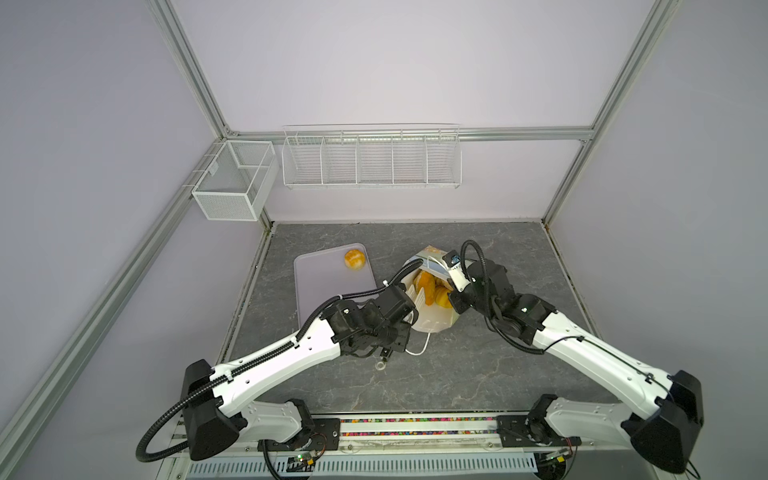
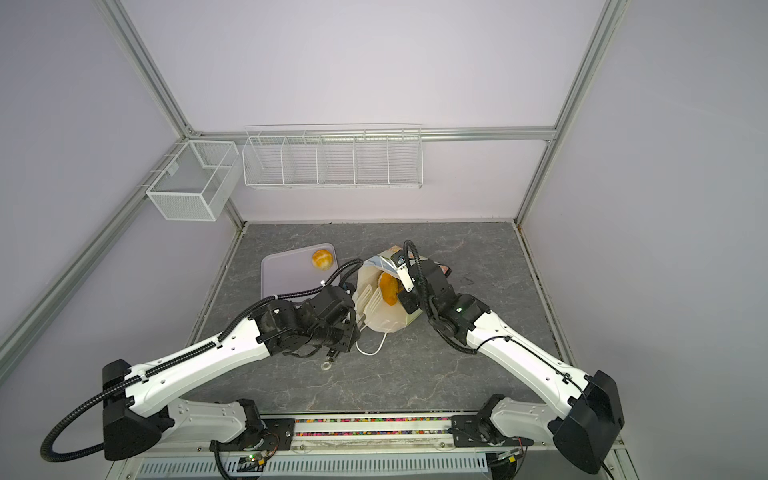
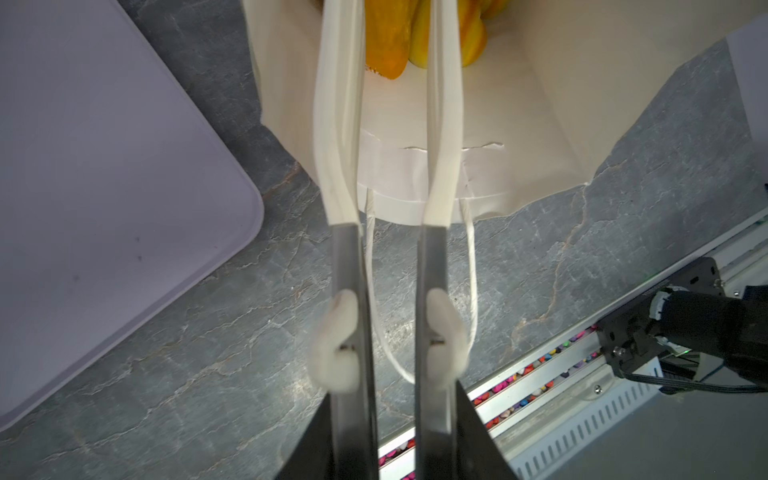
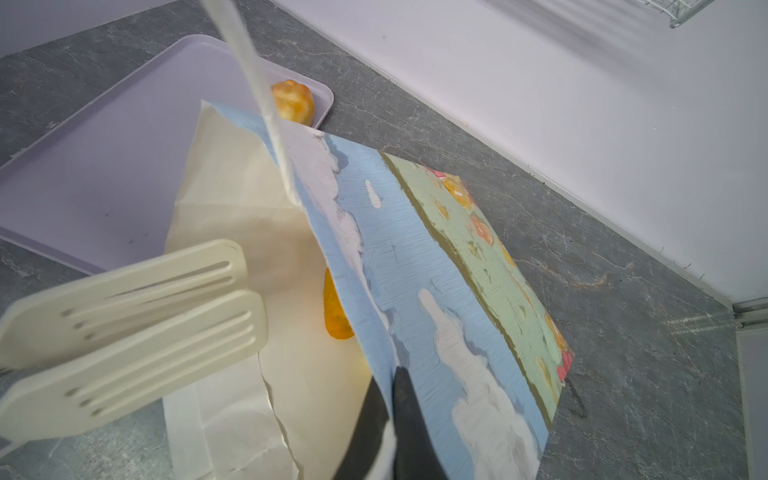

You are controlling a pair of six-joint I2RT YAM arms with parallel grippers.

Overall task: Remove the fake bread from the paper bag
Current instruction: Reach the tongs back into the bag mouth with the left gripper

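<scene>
The paper bag [image 1: 432, 326] [image 2: 386, 326] lies tilted on the table, its white inside [image 3: 540, 104] facing my left arm and its blue sky print [image 4: 415, 270] facing the right wrist camera. Glossy orange fake bread [image 1: 432, 289] [image 2: 389, 289] [image 3: 384, 45] [image 4: 334, 316] sits deep inside it. My left gripper [image 1: 417, 297] [image 2: 370, 301] [image 3: 392, 62] [image 4: 253, 293] carries long white slotted paddles. They reach into the bag's mouth, standing apart with nothing between them. My right gripper [image 1: 453, 291] [image 2: 405, 286] [image 4: 392, 374] is shut on the bag's upper wall, holding the mouth open. One round bun [image 1: 354, 259] [image 2: 322, 259] [image 4: 293, 102] rests on the tray.
A lilac tray [image 1: 324, 286] [image 2: 286, 274] [image 3: 104, 187] [image 4: 104, 166] lies left of the bag. A white cord handle [image 1: 422, 347] [image 3: 471, 270] trails onto the grey table. On the back wall hangs a wire rack [image 1: 372, 160], and on the left wall a mesh basket [image 1: 232, 183].
</scene>
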